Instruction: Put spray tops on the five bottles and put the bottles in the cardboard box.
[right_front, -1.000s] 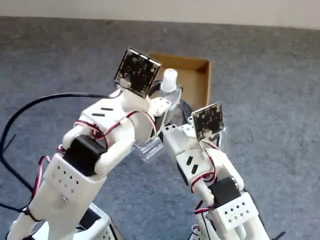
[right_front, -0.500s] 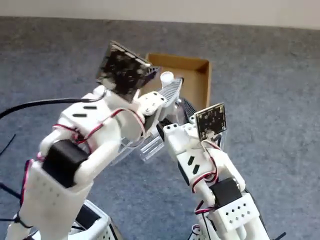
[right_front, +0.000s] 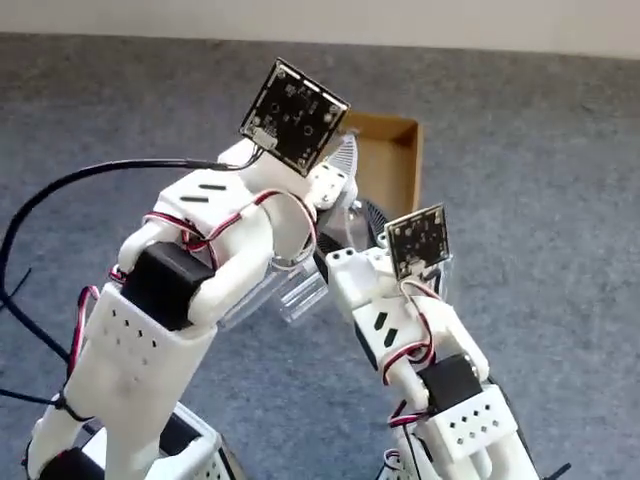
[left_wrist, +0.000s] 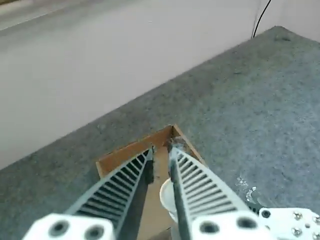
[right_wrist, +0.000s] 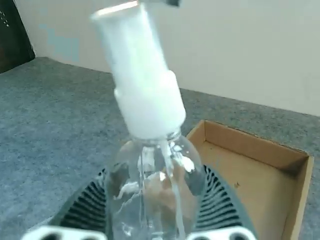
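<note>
- Cardboard box (right_front: 398, 165) sits unmoved on the grey worktop (right_front: 540, 200).
- Left pincer (left_wrist: 160, 150), empty and barely parted, has swung up over the spray top (right_wrist: 145, 85).
- Right pincer (right_wrist: 152, 202) still clamps the clear bottle (right_wrist: 150, 182) beside the box.

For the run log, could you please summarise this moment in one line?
right hand: shut on clear bottle | spray top: on bottle | left hand: nearly shut, above spray top | cardboard box: behind bottle

Left end effector (left_wrist: 160, 152) raised, fingers (left_wrist: 190, 177) narrowly apart, right end effector (right_wrist: 152, 202) clamping bottle (right_wrist: 150, 175).
</note>
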